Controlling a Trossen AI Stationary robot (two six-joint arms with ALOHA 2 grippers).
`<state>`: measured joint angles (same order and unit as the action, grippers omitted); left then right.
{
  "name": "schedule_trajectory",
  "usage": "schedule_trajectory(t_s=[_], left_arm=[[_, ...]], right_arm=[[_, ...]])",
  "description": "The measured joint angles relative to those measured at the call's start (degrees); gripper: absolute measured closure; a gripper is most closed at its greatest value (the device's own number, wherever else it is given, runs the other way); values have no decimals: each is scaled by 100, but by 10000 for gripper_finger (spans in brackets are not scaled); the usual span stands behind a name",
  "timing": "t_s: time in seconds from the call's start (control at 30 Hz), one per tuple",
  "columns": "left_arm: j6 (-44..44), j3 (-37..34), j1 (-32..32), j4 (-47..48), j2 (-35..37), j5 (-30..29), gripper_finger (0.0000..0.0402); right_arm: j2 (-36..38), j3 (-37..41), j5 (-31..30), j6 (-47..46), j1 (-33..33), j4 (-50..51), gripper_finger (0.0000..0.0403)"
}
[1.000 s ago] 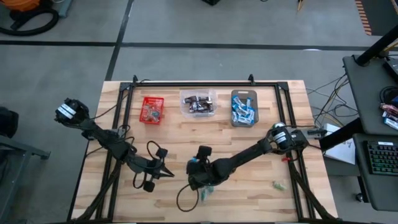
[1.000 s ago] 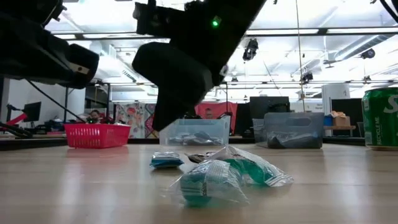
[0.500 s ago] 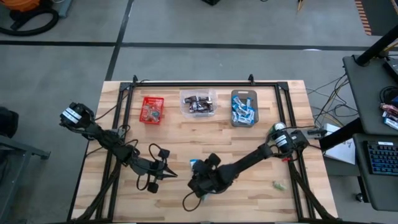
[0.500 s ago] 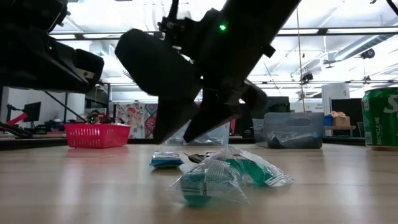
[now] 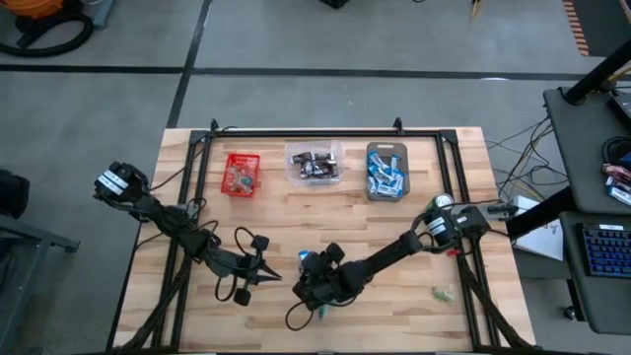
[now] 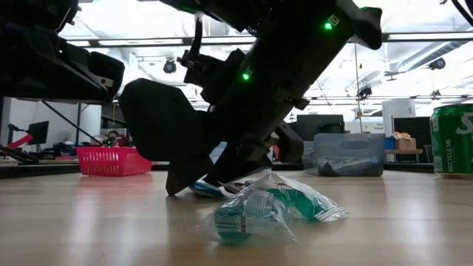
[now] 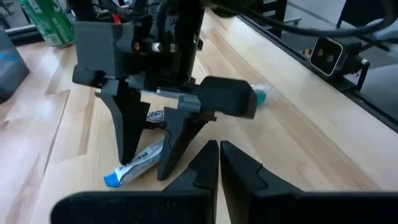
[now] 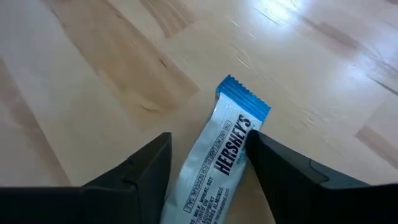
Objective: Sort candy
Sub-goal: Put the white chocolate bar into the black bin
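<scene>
Bare wood around the blue-and-white candy [image 8: 217,163], right gripper's fingers [image 8: 144,171] astride (one touching it).

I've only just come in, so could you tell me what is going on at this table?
The robot is sorting candy. Its right gripper is down at the table with its fingers open on either side of a blue-and-white wrapped bar, not yet closed on it. The left gripper waits beside it, shut and empty. Three bins at the far side, red, clear and grey, already hold candy. A green-wrapped sweet lies loose nearby.
</scene>
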<state>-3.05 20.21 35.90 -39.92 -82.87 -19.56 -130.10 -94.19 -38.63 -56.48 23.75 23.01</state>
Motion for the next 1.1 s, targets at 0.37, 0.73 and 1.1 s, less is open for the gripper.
schedule_trajectory(t_s=[0.37,0.73,1.1], left_arm=[[243,-4,-4,0,0,-1,402],[257,52,-4,13,33,1,401],[371,226,-15,-55,52,-93,401]], right_arm=[[24,24,143,503,-39,3,353],[617,-88,610,1380,-58,265,383],[2018,75,404,3460,-1290,661,384]])
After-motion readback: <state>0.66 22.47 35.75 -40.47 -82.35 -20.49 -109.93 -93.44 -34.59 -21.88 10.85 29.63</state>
